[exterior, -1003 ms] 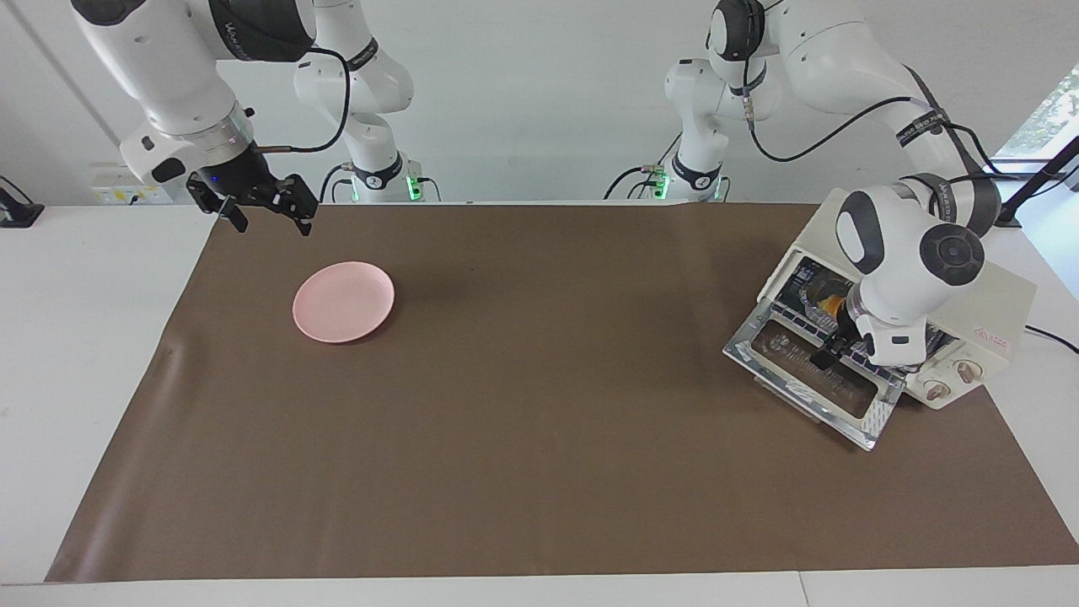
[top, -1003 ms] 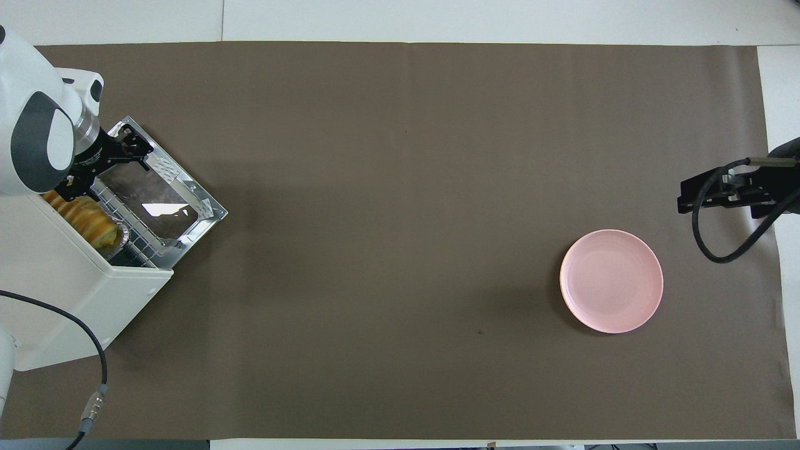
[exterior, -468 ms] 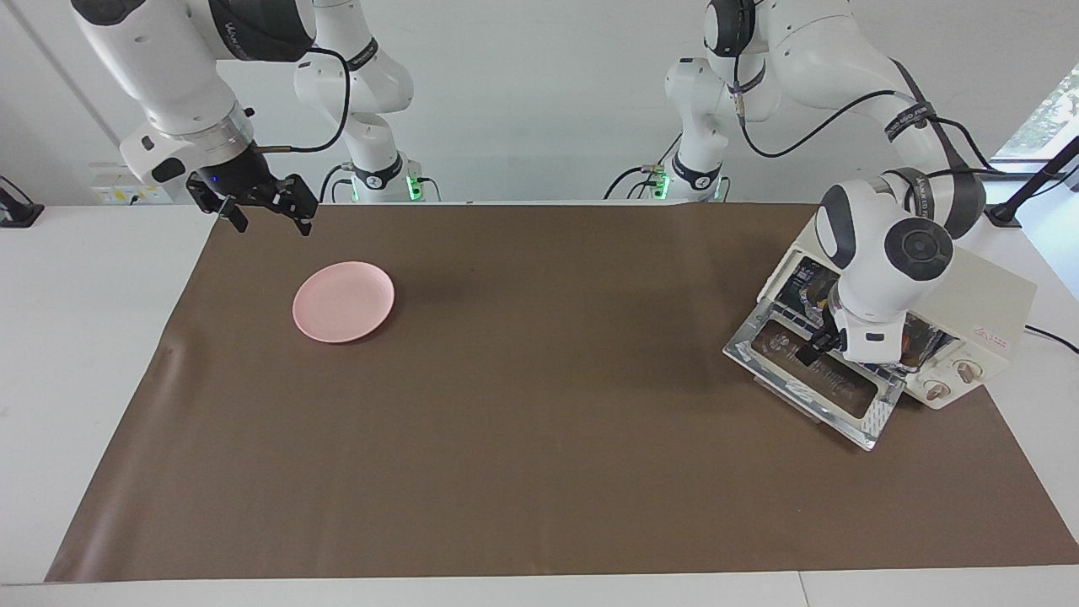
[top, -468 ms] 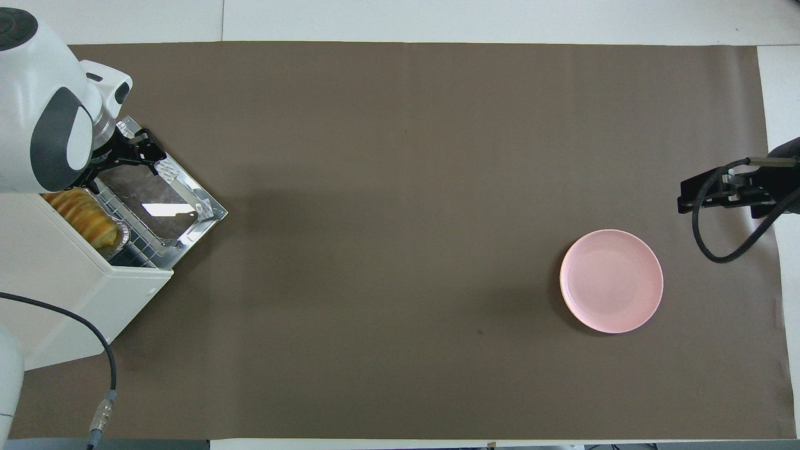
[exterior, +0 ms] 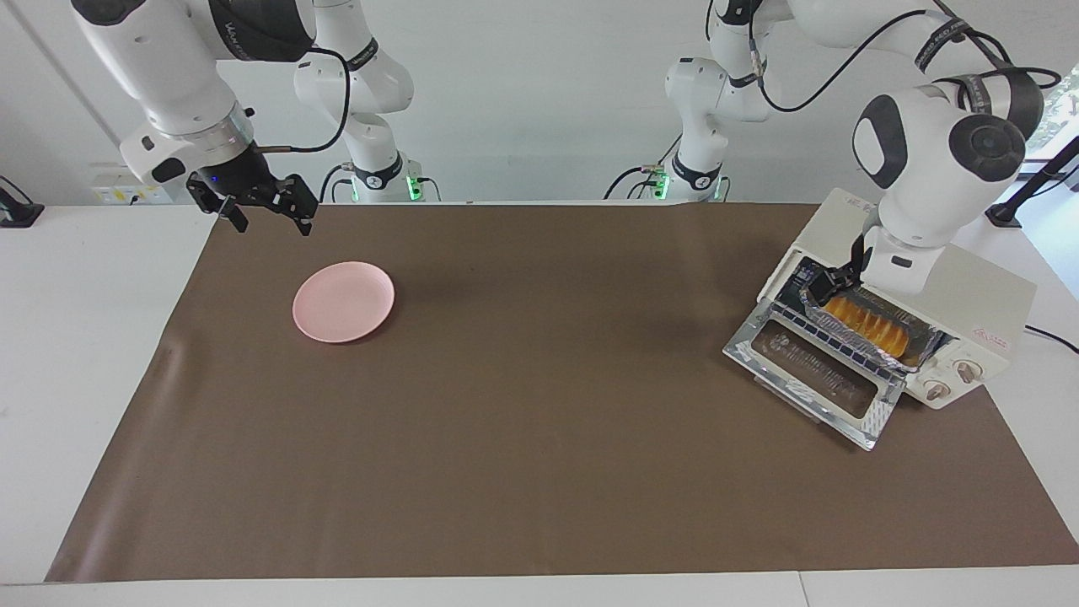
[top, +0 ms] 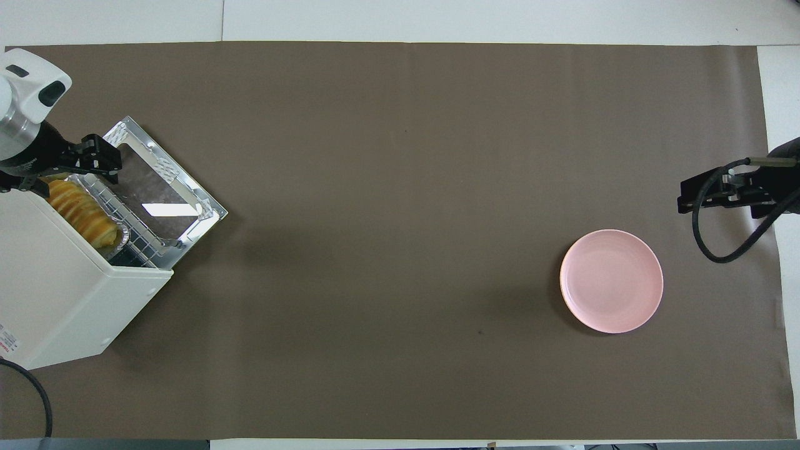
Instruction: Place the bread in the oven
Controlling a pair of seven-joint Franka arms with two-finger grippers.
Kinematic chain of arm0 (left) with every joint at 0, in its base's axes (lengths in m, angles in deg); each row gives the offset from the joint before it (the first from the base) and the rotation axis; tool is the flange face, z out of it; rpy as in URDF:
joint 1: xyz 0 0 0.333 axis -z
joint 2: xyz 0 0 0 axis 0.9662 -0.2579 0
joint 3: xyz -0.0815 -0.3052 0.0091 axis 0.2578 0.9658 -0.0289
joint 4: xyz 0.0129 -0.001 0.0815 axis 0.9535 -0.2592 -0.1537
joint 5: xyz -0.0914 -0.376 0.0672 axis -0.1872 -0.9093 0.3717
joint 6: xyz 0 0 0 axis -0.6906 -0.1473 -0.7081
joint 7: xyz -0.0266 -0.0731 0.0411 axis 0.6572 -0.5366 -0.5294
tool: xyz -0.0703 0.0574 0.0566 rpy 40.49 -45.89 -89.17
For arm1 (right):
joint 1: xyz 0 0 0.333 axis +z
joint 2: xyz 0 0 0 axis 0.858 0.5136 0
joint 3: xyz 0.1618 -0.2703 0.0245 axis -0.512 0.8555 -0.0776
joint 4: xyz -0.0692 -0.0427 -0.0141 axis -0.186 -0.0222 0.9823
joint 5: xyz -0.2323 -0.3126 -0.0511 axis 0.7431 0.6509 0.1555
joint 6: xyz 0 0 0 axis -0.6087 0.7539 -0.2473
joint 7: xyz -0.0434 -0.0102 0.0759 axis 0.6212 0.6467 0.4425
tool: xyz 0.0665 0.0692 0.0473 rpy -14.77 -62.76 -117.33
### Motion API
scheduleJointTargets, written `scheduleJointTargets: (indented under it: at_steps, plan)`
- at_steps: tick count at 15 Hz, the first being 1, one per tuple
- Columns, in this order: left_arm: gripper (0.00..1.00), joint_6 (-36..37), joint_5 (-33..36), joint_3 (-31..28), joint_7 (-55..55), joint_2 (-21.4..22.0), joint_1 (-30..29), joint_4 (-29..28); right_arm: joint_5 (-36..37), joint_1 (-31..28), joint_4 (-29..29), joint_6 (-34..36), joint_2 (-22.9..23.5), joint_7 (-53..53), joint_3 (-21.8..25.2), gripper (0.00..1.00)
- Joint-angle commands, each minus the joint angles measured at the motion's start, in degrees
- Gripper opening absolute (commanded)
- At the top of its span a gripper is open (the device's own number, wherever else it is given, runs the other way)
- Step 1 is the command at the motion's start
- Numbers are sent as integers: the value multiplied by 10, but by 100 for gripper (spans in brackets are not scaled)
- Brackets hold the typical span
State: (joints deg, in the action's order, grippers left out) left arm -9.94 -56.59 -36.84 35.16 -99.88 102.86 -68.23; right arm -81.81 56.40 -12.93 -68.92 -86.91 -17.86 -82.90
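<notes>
The bread [exterior: 868,325] [top: 79,211], a ridged yellow-orange loaf, lies in a crinkled foil tray [exterior: 877,347] on the wire rack inside the cream-white oven [exterior: 969,291] [top: 62,294]. The oven's glass door [exterior: 813,379] [top: 164,195] hangs fully down onto the mat. My left gripper [exterior: 839,276] [top: 62,172] hovers open and empty just above the oven's mouth, over one end of the foil tray. My right gripper [exterior: 263,206] [top: 719,187] waits open in the air beside the pink plate, at the right arm's end of the table.
A round pink plate [exterior: 343,301] [top: 611,280] sits bare on the brown mat [exterior: 539,405]. The oven has two knobs [exterior: 951,379] beside its door. A black cable [exterior: 1054,335] runs off from the oven across the white table.
My left gripper has lifted from low over the open door up to the oven's mouth, uncovering the bread and tray in the facing view. The right arm has not moved.
</notes>
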Motion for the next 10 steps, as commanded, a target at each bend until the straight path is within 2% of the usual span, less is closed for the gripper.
scheduleJointTargets:
  at_steps: [1,3,5,6,8,10]
  plan:
    - [100,25,6,11,-16,48,-19,-24,7,-8,-2,6,-4,-14,-7,100]
    - [100,44,6,101,-34,70,-103,-24,8,-8,-2,6,-4,-14,-7,100]
    - [100,64,6,172,-41,109,-173,-62,8,-8,-2,6,-4,-14,-7,100]
    - [100,66,6,182,-46,129,-178,-81,8,-8,-2,6,-4,-14,-7,100]
    - [100,61,6,220,-61,134,-213,-84,8,-8,-2,6,-4,-14,-7,100]
    - [100,58,-10,231,-104,133,-226,-83,8,-8,-2,6,-4,-14,-7,100]
